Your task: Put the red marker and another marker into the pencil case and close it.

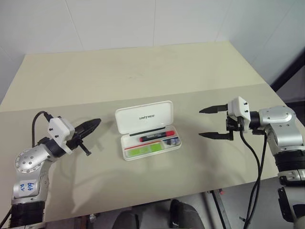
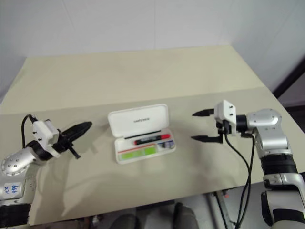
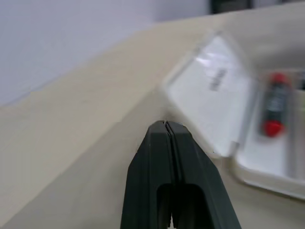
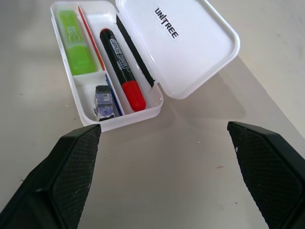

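On the bare counter (image 1: 143,71), my left fingers (image 1: 93,125) are pressed together and my right fingers (image 1: 212,122) spread wide, flanking the open pencil case (image 1: 145,117), nothing between.

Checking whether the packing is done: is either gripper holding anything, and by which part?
Nothing is held: left gripper is shut on nothing, right gripper is open.

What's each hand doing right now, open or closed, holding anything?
Left hand: closed, holding nothing.
Right hand: open, holding nothing.
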Robot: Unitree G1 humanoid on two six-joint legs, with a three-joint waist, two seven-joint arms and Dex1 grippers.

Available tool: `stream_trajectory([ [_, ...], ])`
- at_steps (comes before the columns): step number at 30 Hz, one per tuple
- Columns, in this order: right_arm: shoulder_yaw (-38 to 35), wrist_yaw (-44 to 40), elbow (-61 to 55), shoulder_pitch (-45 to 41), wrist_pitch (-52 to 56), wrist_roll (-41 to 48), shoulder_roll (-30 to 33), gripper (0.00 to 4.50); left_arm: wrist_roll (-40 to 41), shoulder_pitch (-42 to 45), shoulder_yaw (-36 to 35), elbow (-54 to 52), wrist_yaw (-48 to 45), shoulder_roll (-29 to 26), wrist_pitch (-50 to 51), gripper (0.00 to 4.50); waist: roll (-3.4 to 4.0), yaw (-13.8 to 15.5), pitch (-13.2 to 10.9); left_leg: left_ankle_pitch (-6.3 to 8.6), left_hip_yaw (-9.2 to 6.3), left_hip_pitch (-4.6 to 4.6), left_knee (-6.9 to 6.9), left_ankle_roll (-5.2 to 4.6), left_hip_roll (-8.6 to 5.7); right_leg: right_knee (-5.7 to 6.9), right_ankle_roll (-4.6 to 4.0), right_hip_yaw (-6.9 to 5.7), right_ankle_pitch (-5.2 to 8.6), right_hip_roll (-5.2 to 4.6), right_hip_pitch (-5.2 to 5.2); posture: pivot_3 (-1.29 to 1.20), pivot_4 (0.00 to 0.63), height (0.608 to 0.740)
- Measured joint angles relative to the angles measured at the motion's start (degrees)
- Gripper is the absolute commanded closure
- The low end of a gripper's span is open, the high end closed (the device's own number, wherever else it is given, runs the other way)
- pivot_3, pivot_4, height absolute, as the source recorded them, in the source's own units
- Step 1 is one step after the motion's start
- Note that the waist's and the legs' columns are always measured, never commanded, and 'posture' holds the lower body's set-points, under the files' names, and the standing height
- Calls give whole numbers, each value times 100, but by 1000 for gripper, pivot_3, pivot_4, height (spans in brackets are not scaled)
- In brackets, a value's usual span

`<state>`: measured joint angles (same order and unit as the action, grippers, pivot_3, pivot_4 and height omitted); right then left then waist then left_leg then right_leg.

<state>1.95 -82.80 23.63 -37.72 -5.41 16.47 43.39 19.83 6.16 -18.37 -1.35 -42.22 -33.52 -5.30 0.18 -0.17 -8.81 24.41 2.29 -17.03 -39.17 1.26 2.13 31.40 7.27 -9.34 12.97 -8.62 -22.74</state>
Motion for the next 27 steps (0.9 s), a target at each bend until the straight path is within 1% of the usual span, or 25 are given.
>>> stream_trajectory([
  [4,4,7,133,-134,-81,-94,-96,0,-143,188,87,12,383,101,262,4464,-3,8,2,0,0,1,-2,0,-1,0,1,0,-1,-1,0,0,150,740],
  [6,20,7,143,-179,-83,-127,-142,0,-161,360,262,41,494,196,488,4464,-3,15,2,0,-1,1,-2,0,-1,-1,1,-1,-1,-1,0,0,150,740],
  [9,22,13,140,-255,-65,-116,-222,0,-365,818,584,414,736,367,748,4464,-7,8,4,-1,-2,2,-2,-1,-1,-1,2,-5,-1,0,0,0,150,740],
  [15,-30,50,-464,-226,1006,523,-428,0,-563,1629,1048,1097,976,737,1114,4464,-10,-14,6,-1,-1,2,-2,-1,-1,1,2,-17,-2,0,0,0,150,740],
  [20,-57,96,-1256,-12,1950,1003,-426,0,-548,1832,1289,1322,636,855,1172,4464,-11,11,7,-1,-5,0,-3,-1,-1,0,2,-26,-2,-1,0,0,150,740],
  [23,-59,133,-1570,78,2391,1258,-426,0,-465,1831,1303,1314,360,857,1136,4464,-12,1,7,-1,-5,1,-3,-1,-1,-1,2,-28,-2,-1,0,0,150,740],
  [27,-60,149,-1683,124,2505,1338,-426,0,-388,1759,1298,1272,-56,781,937,4464,-14,5,8,-1,-5,1,-4,-1,-1,-1,2,-28,-2,-2,0,0,150,740],
])
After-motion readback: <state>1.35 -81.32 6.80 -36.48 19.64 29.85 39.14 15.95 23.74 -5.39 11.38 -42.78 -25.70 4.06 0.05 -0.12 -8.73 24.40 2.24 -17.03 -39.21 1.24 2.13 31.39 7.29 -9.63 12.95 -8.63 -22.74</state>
